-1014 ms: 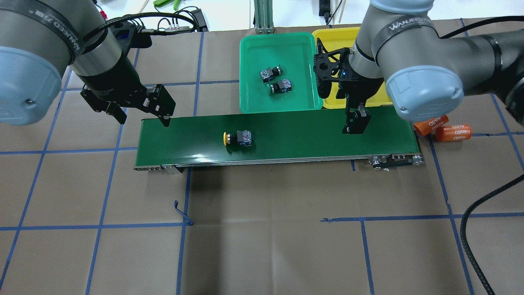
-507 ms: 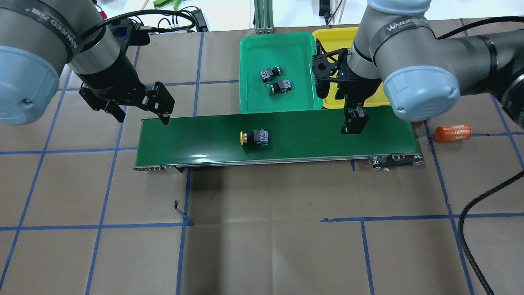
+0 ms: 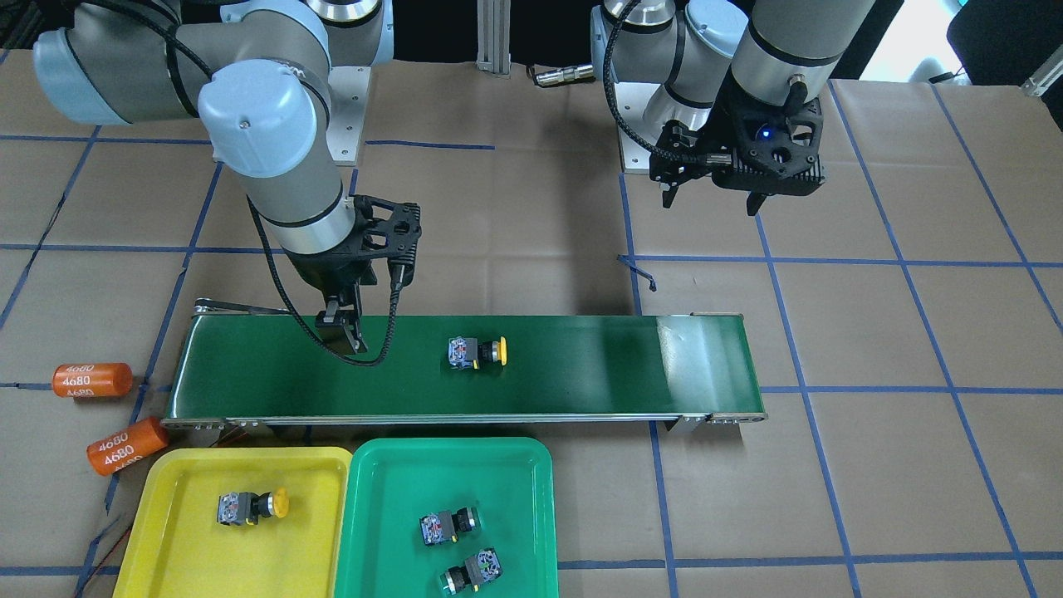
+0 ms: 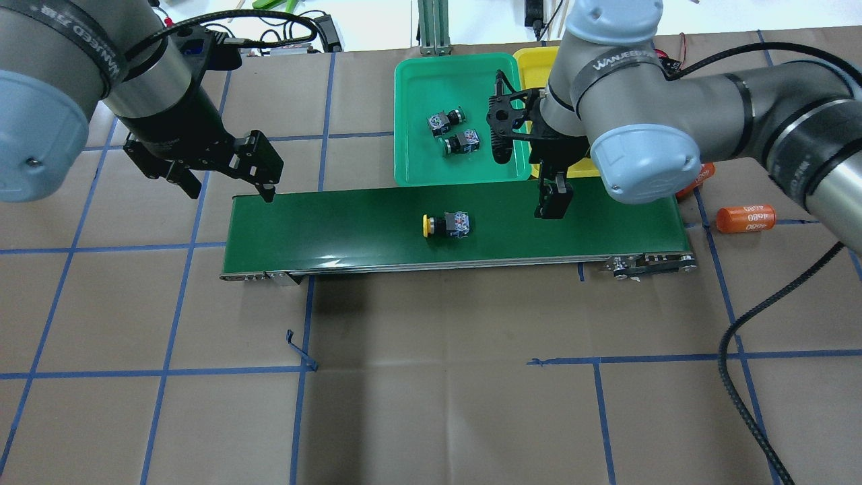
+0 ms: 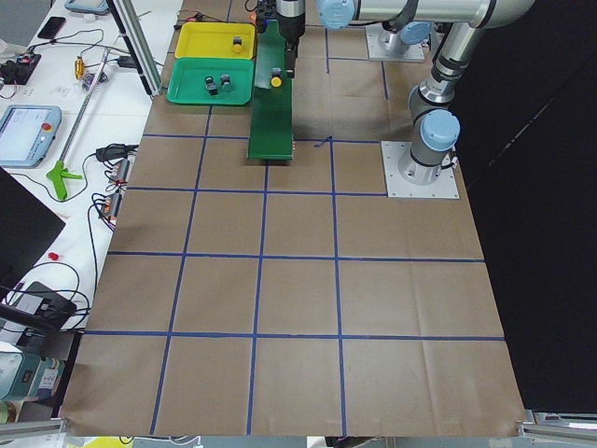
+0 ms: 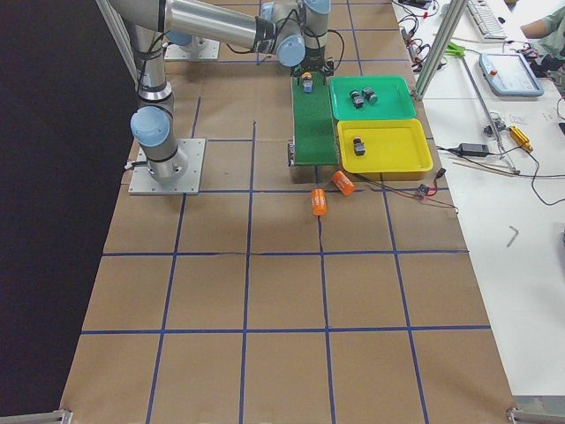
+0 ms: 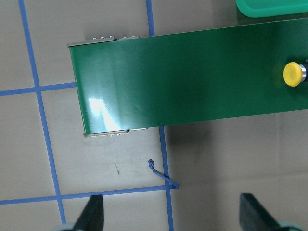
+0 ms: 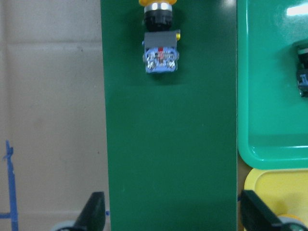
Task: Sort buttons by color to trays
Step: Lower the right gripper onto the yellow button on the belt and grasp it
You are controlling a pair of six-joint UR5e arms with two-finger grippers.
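A yellow-capped button (image 4: 444,224) lies on its side at mid-belt on the dark-green conveyor; it also shows in the front view (image 3: 477,352) and the right wrist view (image 8: 160,48). Two green buttons (image 4: 446,120) (image 4: 462,141) lie in the green tray (image 4: 417,87). Another yellow button (image 3: 252,507) lies in the yellow tray (image 3: 191,473). My right gripper (image 4: 552,202) is open and empty above the belt, right of the belt button. My left gripper (image 4: 232,182) is open and empty over the belt's left end.
The conveyor belt (image 4: 337,222) runs left to right in front of both trays. Two orange "4680" cylinders (image 3: 91,379) (image 3: 126,446) lie on the brown paper off the belt's right end. Cables and an aluminium post stand behind the trays.
The yellow button on the belt has moved right along it. My right gripper has moved left along the belt toward it. My left gripper has stayed nearly still.
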